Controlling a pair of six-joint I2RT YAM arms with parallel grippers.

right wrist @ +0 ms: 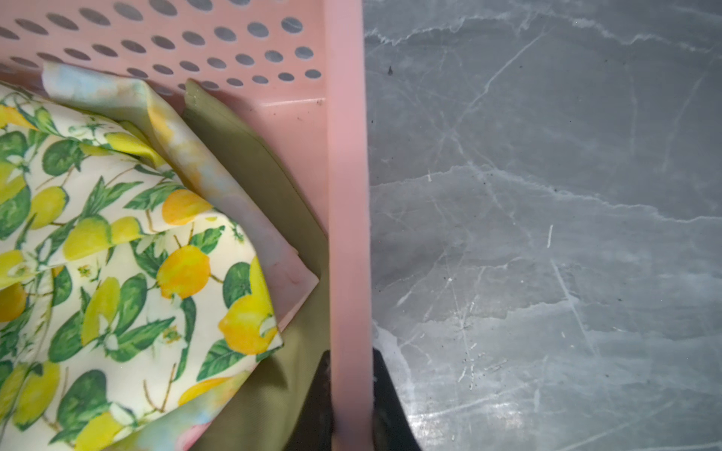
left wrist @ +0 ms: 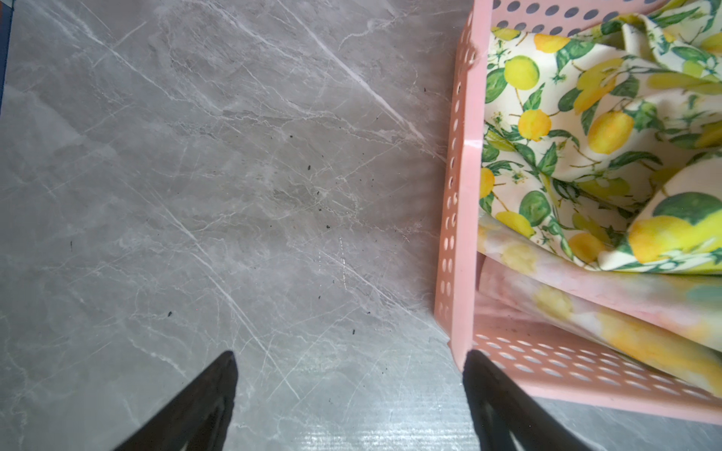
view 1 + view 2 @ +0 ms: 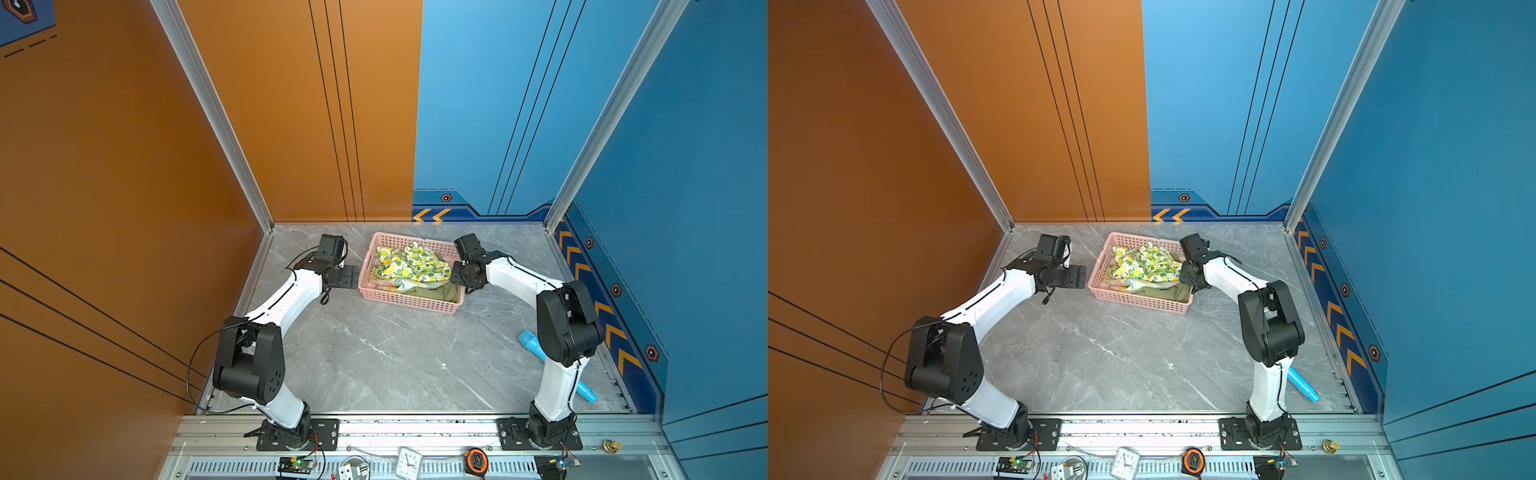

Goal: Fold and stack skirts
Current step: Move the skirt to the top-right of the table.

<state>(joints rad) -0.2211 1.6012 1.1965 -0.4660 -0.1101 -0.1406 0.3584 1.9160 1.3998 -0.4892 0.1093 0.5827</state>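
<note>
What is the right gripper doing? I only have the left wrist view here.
Observer: The right gripper grips the basket by its side wall, one finger inside and one outside.
Operator: Only two skirts in there?
Observer: Three. A green skirt lies under the lemon skirt and the pastel skirt.
Operator: Anything loose outside it?
Observer: A blue tube lies on the table, partly behind the right arm.

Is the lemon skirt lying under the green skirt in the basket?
No, the lemon skirt lies on top, and the green skirt shows from beneath it in the basket.
</note>
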